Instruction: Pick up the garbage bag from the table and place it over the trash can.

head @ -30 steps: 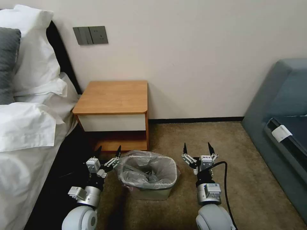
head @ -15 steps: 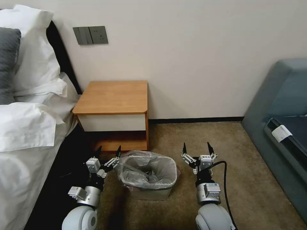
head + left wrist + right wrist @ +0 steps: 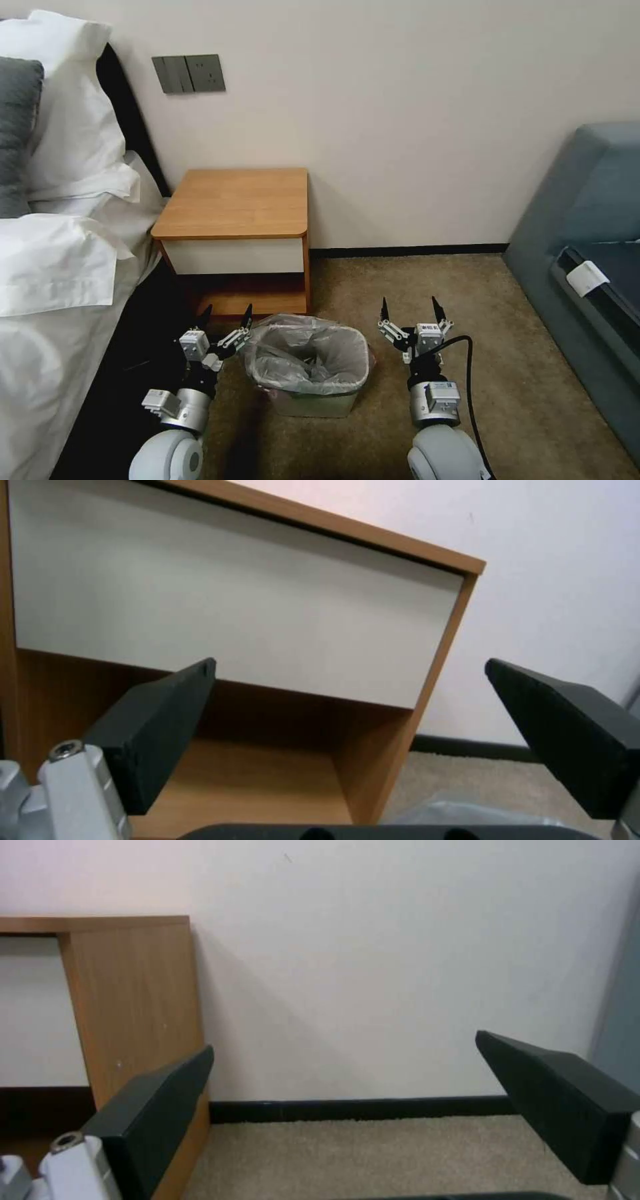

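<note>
Since no change was seen against the earlier pictures, the garbage bag [image 3: 307, 357] was judged already fitted over the trash can [image 3: 313, 402], near the bedside table [image 3: 233, 203]. The left end effector [image 3: 225, 316] and right end effector [image 3: 408, 309] were held released beside it.

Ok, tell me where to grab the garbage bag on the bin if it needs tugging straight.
Grip the garbage bag where its film folds over the trash can rim, probably at the short sides: the left gripper and right gripper sit open on either side. Come from outside and above, since the overhang hangs loose there while the middle sags into the can.
</note>
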Robot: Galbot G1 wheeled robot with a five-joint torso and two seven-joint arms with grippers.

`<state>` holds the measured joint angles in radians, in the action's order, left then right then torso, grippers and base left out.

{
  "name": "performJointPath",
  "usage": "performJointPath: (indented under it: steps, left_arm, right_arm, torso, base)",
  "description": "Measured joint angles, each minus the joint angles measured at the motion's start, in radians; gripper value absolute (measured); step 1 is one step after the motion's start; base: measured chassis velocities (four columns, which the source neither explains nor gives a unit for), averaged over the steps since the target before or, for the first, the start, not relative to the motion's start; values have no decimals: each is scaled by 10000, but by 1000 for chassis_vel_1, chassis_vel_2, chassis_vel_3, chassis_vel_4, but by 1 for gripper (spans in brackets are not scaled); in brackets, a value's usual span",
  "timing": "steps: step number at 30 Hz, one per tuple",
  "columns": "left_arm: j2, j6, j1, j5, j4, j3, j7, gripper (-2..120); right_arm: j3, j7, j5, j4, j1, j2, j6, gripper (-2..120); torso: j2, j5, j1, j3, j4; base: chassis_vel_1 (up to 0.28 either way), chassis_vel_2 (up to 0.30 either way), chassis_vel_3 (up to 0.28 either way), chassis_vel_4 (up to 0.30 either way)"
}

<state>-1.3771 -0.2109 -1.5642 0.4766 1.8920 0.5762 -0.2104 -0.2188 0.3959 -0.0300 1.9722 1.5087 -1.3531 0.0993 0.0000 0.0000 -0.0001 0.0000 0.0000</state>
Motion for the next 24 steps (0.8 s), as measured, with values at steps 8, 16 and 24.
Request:
performJointPath:
  steps: [8,16,24]
  left_arm:
    - [0,3,0,1,5,0,0,100]
    - [0,3,0,0,7,0,0,100]
    - [0,3,0,1,7,0,-1,100]
  right_arm:
    - [1,0,4,0,-2,1,0,100]
    - [2,0,4,-1,-2,2,-1,100]
    - [2,0,5,-1,-2,2,-2,100]
  torso:
    - [0,0,0,0,0]
    - [0,0,0,0,0]
    - [0,0,0,0,0]
  base:
    - [0,0,0,0]
    - [0,0,0,0]
    - [0,0,0,0]
